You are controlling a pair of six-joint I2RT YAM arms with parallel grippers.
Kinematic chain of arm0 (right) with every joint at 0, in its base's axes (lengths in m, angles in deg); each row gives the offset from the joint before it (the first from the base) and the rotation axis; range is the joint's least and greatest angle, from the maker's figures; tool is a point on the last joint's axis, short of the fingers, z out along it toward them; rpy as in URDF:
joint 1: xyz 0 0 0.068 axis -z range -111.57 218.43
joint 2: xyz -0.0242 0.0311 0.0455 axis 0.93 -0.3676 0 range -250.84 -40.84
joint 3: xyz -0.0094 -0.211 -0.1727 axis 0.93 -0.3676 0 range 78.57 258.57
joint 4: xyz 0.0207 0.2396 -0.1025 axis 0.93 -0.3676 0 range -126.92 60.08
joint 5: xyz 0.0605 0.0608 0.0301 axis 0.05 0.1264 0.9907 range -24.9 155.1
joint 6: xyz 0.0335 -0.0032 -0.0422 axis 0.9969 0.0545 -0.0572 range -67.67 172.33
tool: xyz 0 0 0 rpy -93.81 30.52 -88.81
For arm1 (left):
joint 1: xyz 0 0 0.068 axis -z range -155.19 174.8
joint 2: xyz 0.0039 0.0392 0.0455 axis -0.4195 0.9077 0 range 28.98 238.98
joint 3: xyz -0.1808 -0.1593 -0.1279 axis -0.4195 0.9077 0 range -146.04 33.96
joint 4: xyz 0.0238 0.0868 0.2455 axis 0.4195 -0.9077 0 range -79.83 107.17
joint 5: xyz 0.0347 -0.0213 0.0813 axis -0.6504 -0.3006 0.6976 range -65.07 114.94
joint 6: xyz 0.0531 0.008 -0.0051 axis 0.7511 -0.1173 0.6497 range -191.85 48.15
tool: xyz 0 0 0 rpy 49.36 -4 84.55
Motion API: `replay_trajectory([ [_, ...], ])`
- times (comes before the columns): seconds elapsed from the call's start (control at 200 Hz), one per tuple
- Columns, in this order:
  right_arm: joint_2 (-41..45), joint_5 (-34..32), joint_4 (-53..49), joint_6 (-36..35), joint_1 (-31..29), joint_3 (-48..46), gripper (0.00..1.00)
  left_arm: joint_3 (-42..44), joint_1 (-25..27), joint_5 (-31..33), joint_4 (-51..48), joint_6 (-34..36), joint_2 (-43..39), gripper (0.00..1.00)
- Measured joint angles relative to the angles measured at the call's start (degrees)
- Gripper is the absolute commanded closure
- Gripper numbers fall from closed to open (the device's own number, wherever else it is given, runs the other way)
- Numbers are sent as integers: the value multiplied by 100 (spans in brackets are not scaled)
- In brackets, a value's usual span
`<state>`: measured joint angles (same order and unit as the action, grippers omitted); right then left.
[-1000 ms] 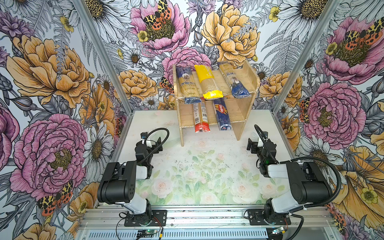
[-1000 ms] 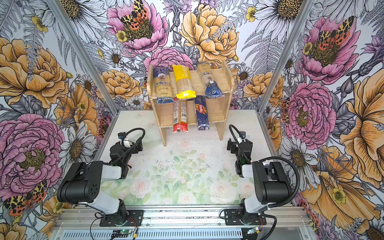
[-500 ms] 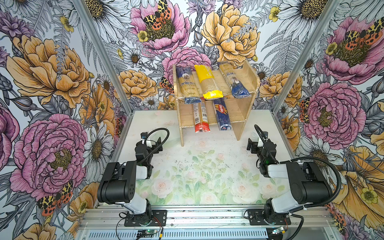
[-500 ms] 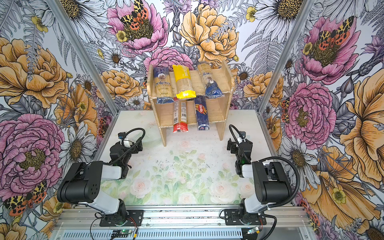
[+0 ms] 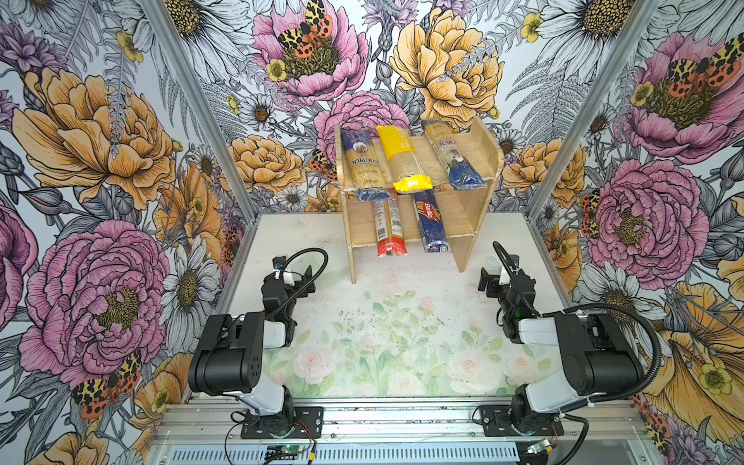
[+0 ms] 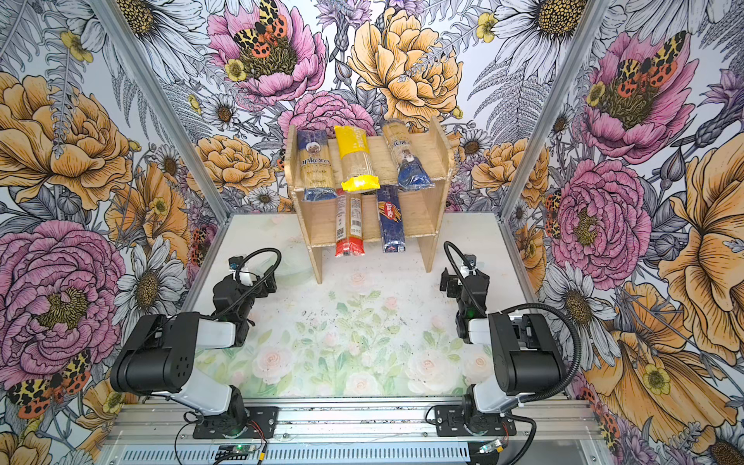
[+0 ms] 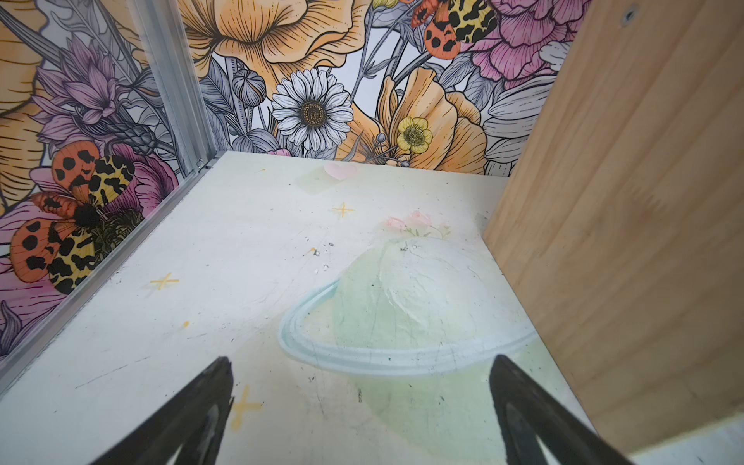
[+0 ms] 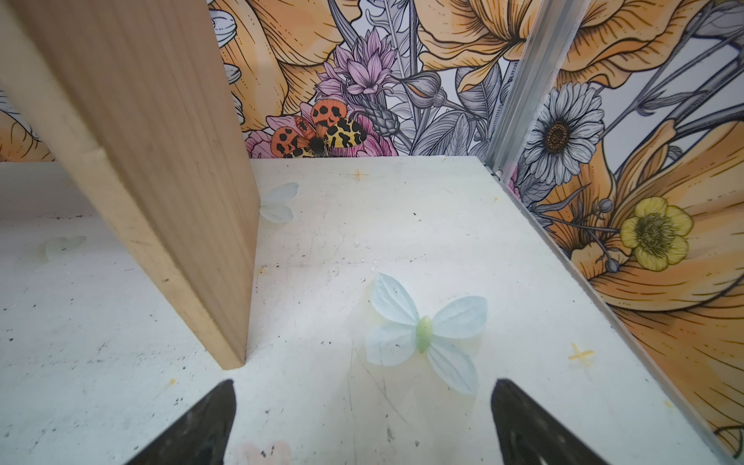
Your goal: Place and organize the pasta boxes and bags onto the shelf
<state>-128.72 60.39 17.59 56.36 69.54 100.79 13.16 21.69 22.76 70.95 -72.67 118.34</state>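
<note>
- Pasta packs (image 6: 354, 161), five in all, lie on the shelf (image 5: 477, 209), which stands ahead of both grippers and between them. I see none on the desk (image 5: 382, 322).
- Upper tier, high above and beyond the grippers:
  - the blue-ended "ankara" bag (image 5: 362, 165) is on the left gripper's side
  - the yellow-ended bag (image 5: 402, 161) is in the middle
  - the slimmer blue-ended bag (image 5: 451, 157) is on the right gripper's side, and lies a little askew
- Lower tier: the red-ended pack (image 5: 388, 227) and the dark blue "Barilla" pack (image 5: 430, 221) lie side by side but apart. There is bare board beyond them towards the right gripper.
- Every pack lies front to back with its near end poking over the tier's front edge. The likely reason is that the packs are longer than the tiers are deep. Laid this way they sit in rows with the labels facing up.
- The left gripper (image 7: 360, 364) sits low over the desk with its jaws spread wide and nothing between them. The shelf's left side panel (image 7: 624, 201) rises just beside it, on the side toward the other arm.
- The right gripper (image 8: 362, 386) is likewise spread wide and empty. The right side panel (image 8: 141, 120) stands just ahead of it, on its inner side.
- Both arms sit pulled back and clear of the shelf front, so I judge the placing finished. At most, the skewed bag is left to straighten.
</note>
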Motion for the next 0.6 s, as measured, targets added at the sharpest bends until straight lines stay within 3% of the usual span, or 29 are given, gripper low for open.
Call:
replay_trajectory([
  [0.6,0,0,0,0,0,0,1,0,0,0,0,37,0,1],
])
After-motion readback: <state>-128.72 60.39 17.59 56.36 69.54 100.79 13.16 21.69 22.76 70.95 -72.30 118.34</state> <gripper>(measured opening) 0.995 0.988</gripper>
